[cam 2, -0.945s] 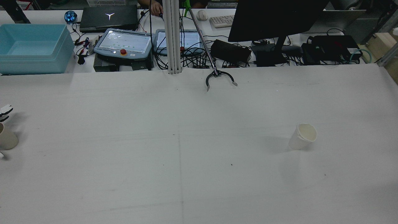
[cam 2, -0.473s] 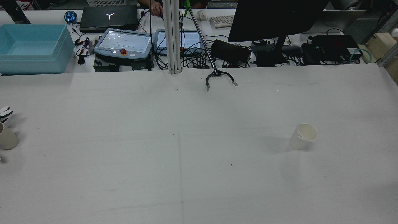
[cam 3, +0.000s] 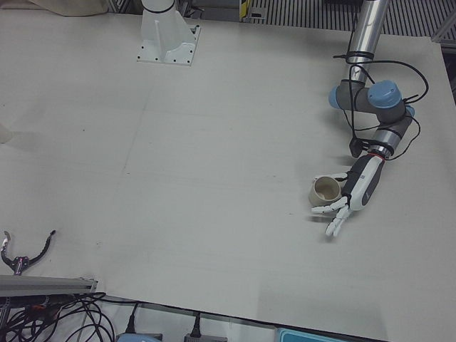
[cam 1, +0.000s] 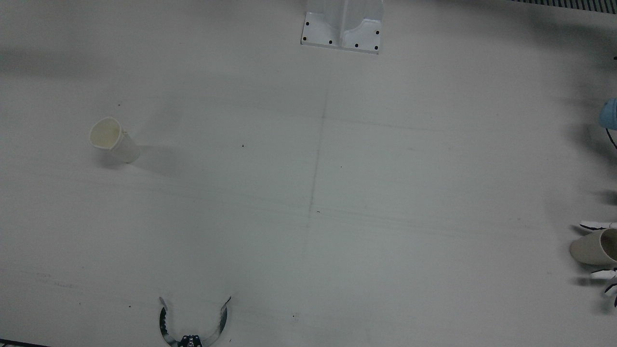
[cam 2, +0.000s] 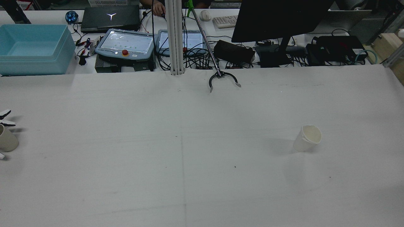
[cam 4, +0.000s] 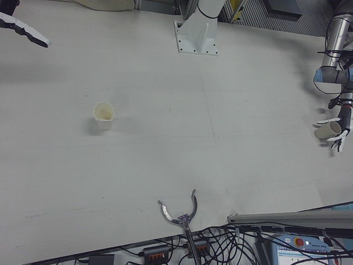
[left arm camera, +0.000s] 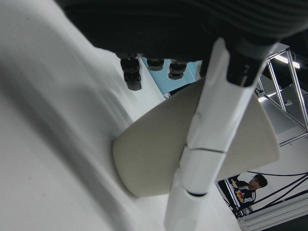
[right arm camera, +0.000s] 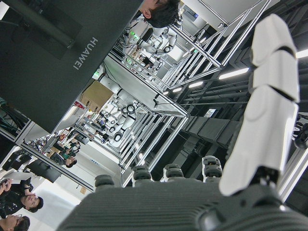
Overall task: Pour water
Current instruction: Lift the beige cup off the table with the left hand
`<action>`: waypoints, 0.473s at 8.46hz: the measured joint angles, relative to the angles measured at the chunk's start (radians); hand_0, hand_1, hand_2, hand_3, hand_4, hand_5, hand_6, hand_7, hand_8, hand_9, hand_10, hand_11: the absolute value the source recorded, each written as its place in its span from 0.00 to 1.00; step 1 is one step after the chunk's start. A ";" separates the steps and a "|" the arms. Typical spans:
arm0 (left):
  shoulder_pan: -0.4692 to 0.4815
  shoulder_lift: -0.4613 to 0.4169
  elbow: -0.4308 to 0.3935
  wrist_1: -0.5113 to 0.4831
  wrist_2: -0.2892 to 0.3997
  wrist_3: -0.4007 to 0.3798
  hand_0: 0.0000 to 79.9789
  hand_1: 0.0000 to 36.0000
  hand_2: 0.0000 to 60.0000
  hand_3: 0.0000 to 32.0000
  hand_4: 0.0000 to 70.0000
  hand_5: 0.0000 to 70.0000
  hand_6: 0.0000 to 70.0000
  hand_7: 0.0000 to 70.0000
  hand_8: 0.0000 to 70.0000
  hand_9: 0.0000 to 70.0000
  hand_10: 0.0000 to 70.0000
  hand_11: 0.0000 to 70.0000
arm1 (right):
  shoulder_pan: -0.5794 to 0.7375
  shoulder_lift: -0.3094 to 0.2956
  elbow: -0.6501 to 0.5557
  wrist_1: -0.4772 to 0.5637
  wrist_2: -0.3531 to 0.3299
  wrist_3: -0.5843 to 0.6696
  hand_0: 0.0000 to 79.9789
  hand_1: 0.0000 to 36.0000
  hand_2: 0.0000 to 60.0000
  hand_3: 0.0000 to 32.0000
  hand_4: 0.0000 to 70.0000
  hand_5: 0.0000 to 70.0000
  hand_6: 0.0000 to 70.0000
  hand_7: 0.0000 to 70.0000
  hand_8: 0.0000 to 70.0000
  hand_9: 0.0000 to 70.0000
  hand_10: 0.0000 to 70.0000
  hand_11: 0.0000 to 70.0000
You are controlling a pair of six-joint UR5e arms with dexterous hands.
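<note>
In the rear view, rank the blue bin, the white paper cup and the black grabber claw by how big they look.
1. blue bin, plainly largest, though cut by the view's edge.
2. and 3. black grabber claw and white paper cup: the claw spans wider, the cup looks bulkier and sits nearer the camera, so unranked.

A silver arm (cam 3: 365,32) with blue joint caps, black cable, and white-and-black left robot hand (cam 3: 354,192).

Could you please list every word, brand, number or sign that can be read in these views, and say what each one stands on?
"HUAWEI": on the back of the dark monitor in the right hand view.
A white three-pointed logo, no letters: on the lid of the black laptop in the rear view.
The screens of the two teach pendants are too small to read.
The paper cups bear no print.
</note>
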 measured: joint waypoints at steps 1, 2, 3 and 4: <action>0.000 -0.002 0.000 0.005 0.000 -0.003 1.00 0.99 0.00 0.00 0.77 1.00 0.06 0.10 0.05 0.00 0.10 0.21 | -0.001 0.000 0.000 0.000 0.000 0.000 0.62 0.52 0.21 0.48 0.00 0.09 0.06 0.06 0.06 0.04 0.00 0.00; 0.000 -0.004 -0.002 0.012 0.001 -0.004 1.00 1.00 0.00 0.00 0.81 1.00 0.09 0.15 0.05 0.01 0.12 0.23 | -0.001 0.000 0.000 0.000 0.000 0.000 0.62 0.52 0.21 0.48 0.00 0.09 0.06 0.06 0.06 0.04 0.00 0.00; 0.001 -0.006 -0.003 0.022 0.001 -0.010 1.00 1.00 0.00 0.00 0.91 1.00 0.15 0.20 0.07 0.03 0.14 0.26 | -0.001 0.000 0.000 0.000 0.000 0.000 0.62 0.52 0.22 0.48 0.00 0.09 0.06 0.06 0.06 0.04 0.00 0.00; 0.001 -0.007 -0.006 0.034 0.002 -0.020 1.00 1.00 0.00 0.00 0.93 1.00 0.16 0.23 0.07 0.04 0.15 0.27 | -0.001 0.000 0.000 0.000 0.000 0.000 0.62 0.52 0.22 0.47 0.00 0.09 0.06 0.07 0.06 0.04 0.00 0.00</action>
